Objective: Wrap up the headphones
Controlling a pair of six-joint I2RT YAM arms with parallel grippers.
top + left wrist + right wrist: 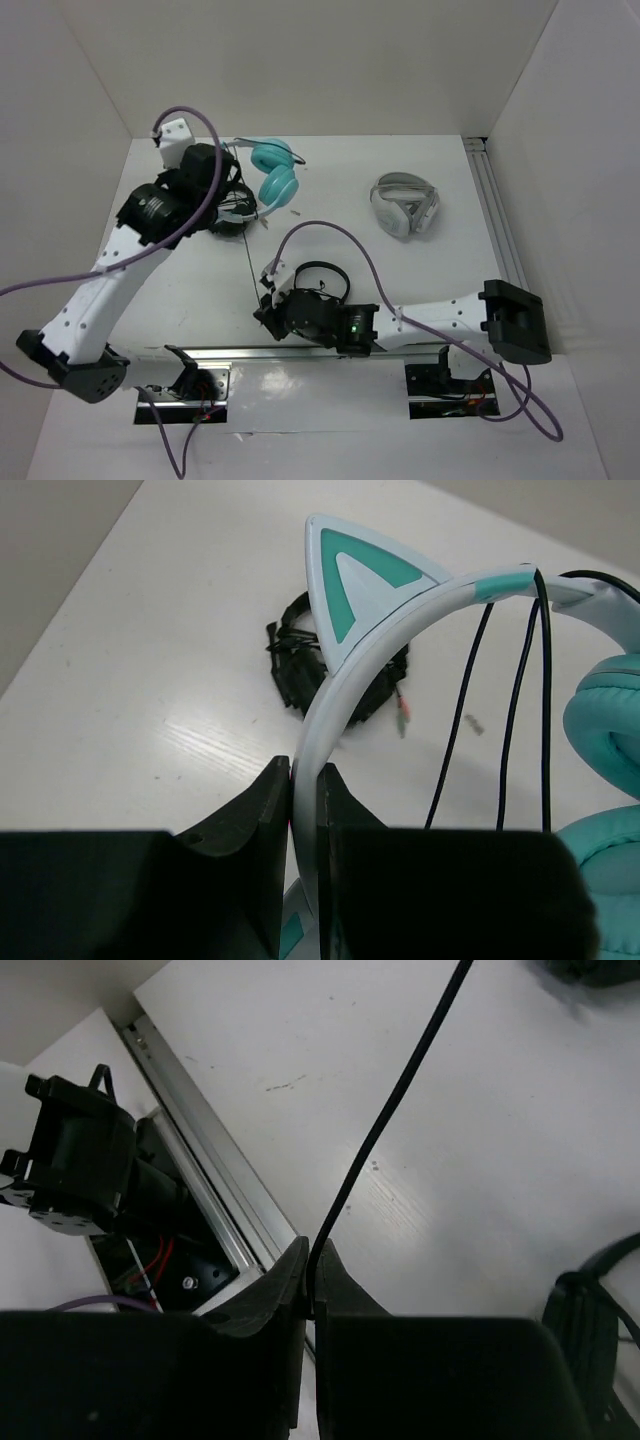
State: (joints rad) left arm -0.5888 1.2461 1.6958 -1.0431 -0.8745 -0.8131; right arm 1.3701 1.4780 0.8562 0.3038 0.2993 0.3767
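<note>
- The teal headphones are held up over the far part of the worktop, toward its far left corner.
- The left claw is pinching their pale headband tight.
- The right claw is pressed together on the thin black cable, close to the near edge of the worktop.
- The job now looks like winding that cable round the headband.
- To do it well, the left claw should hold firm so the headphones do not twist.
- The right claw should bring the cable toward the far edge with a soft pull, not a hard tug, and lay the next loop beside the ones there.
- The small black headphones sit on the worktop well below the teal ones, so the cable could catch on them.
- The white-grey headphones are well apart, toward the right edge.
- The top view shows both arms and the cable running straight between them, and the grips too.
- The left wrist view alone shows the cat ear and a few cable strands hanging over the band.
- The right wrist view shows the cable between the fingers, and the metal rail by the near edge.
</note>
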